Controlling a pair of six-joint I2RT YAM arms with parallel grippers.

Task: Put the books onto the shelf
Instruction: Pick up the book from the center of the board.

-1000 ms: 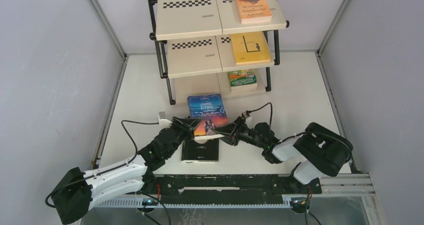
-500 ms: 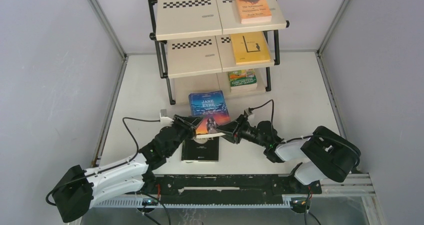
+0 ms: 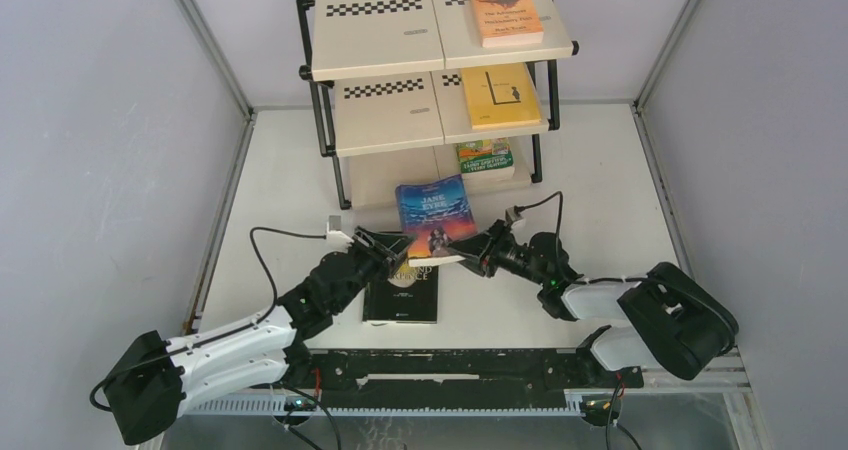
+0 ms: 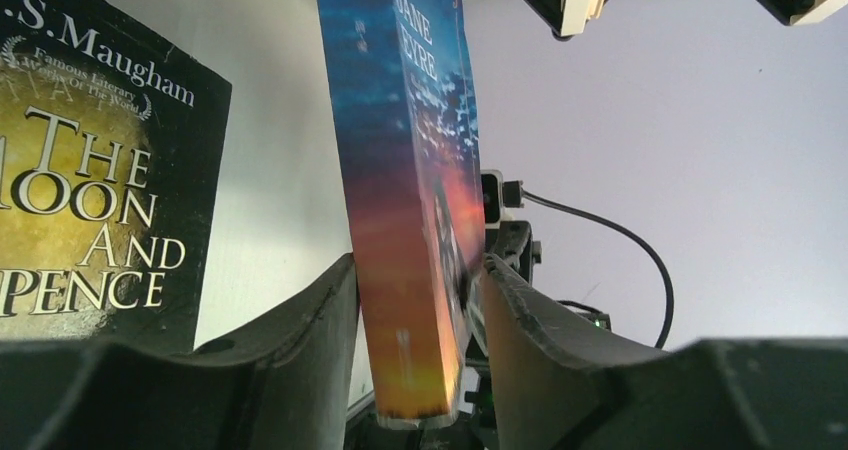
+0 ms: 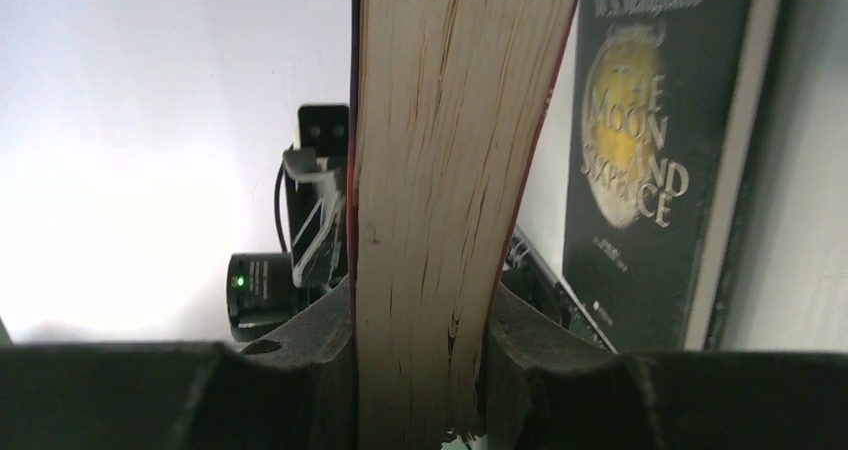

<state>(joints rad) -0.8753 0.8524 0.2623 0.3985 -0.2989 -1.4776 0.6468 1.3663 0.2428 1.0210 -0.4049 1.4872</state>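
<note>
Books already on the shelf (image 3: 375, 40) number three, as far as I can see. The orange book (image 3: 505, 10) lies flat at the right end of the top board. The yellow book (image 3: 498, 95) lies at the right end of the middle board, and the green book (image 3: 485, 157) sits under it on the lowest level. I cannot tell whether a second one lies beneath the green cover. The left halves of the upper two boards are bare.

Two books are not yet shelved. The blue book (image 3: 434, 213) hangs in the air just in front of the shelf, level with its lowest board and lifted off the table (image 3: 280, 170). The black book (image 3: 402, 295) lies flat on the table further out from the shelf, partly under the blue one.

My right pincer (image 3: 478, 260) is clamped hard on the blue book's page edge, both fingers pressed against it with no gap. My left pincer (image 3: 388, 252) stands around the book's spine end, but its jaws are a little wider than the book. One finger touches the back and a sliver of space shows on the cover side, so I judge it is bearing none of the weight.

I reckon I am a bit past halfway. The blue book needs carrying onto a board, then the black one has to follow.
</note>
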